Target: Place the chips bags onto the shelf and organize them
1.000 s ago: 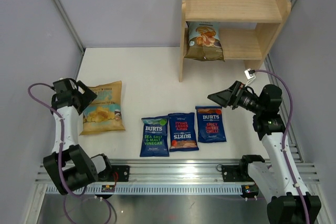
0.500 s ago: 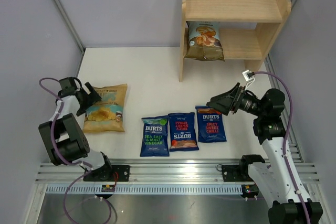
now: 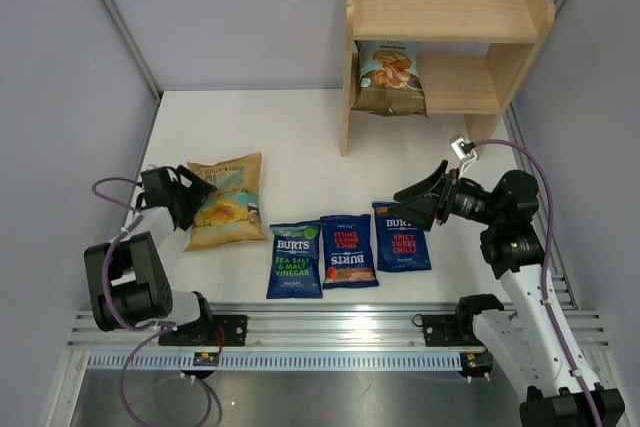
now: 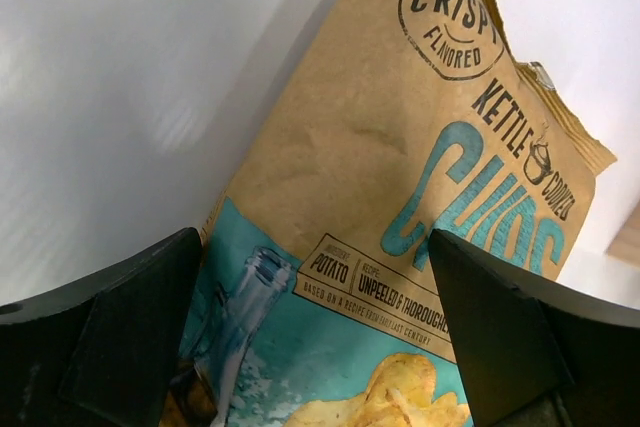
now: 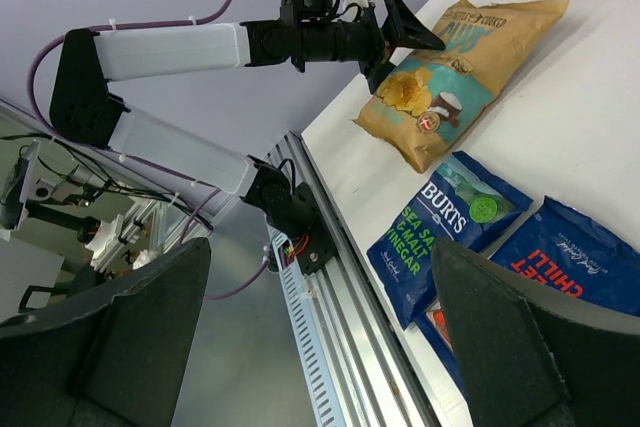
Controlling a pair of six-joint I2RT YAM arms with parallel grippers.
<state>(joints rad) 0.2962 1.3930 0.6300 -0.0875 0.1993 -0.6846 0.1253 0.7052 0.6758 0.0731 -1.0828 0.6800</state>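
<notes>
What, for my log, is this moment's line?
left end effector: open, at kettle chips bag | right end effector: open, empty | shelf: one bag

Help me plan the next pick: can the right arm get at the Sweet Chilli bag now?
Probably yes: the open right gripper hovers well above the Sweet Chilli bag, which lies flat with nothing on it.

Bright, even light, soft shadows, glare on the rail (image 3: 340, 321), left hand (image 4: 312, 247) blurred close-up.

Tan bag (image 4: 380, 177) reads "KETTLE"; left blue bag (image 3: 295, 260), "BURTS SEA SALT & MALT VINEGAR"
</notes>
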